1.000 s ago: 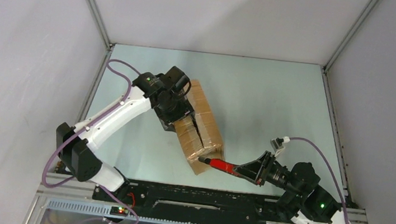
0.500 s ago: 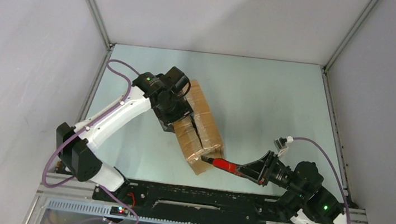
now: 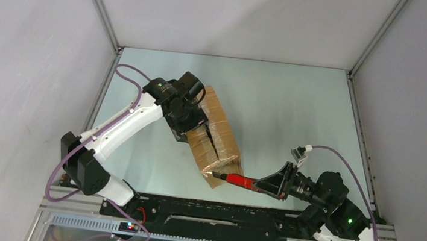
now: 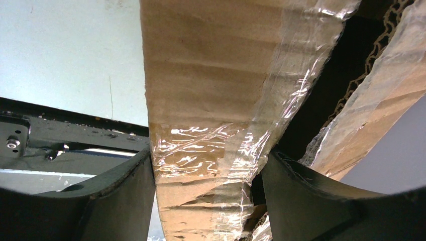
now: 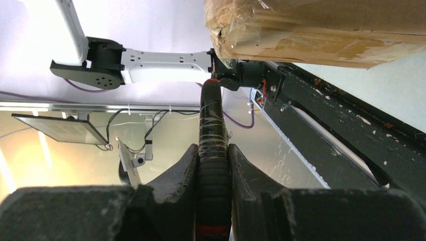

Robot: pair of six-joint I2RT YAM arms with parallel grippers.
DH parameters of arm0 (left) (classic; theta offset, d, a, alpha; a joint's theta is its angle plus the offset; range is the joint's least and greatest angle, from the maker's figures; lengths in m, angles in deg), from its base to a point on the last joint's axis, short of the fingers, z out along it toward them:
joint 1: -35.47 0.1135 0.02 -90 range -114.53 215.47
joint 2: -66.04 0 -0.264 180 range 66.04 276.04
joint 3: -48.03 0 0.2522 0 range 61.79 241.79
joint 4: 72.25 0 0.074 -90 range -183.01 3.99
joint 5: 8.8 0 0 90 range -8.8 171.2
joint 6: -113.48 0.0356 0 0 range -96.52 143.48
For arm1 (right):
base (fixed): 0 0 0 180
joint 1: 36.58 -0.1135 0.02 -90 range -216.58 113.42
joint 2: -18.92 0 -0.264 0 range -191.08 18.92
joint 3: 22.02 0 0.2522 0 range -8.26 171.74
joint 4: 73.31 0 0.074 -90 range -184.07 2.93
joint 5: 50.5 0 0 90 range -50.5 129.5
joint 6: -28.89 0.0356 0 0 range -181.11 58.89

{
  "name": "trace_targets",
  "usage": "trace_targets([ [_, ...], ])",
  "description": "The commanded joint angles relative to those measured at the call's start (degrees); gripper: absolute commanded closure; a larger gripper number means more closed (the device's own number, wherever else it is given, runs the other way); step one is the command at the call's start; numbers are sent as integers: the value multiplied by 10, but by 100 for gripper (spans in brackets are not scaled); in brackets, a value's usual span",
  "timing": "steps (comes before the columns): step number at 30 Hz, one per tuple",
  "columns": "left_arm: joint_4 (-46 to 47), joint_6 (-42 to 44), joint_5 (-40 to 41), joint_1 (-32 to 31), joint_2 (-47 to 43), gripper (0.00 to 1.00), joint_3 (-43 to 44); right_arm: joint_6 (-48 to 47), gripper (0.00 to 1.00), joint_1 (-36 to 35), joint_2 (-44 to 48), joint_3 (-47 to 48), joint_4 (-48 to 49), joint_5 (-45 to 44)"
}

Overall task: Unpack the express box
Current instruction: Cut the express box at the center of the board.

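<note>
Top external view: the box (image 3: 215,134) lies left of centre on the table (image 3: 296,118), its long axis running far-left to near-right. The left gripper (image 3: 189,124) clamps a taped top flap from the box's left side. The right gripper (image 3: 263,184), closed on a red cutter (image 3: 240,180), sits just right of the box's near end. The cutter tip meets that end, and the seam runs away from it along the axis.

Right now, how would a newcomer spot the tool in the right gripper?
Find the pale green table, then the brown express box left of centre. Pointing at its near end, from the right gripper, is a slim cutter: the only red thing there.
</note>
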Motion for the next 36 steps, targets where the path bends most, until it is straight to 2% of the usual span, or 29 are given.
trace_targets([
  [1, 11, -3, -15, -1, 3, 100, 13, -10, 100, 2, -1, 35, 10, 24],
  [22, 18, -6, -24, -1, -3, 100, 8, -2, 100, -19, -65, 20, 92, -19],
  [36, 16, -8, -30, -1, 4, 100, 12, -14, 100, -26, -40, 20, 28, -20],
])
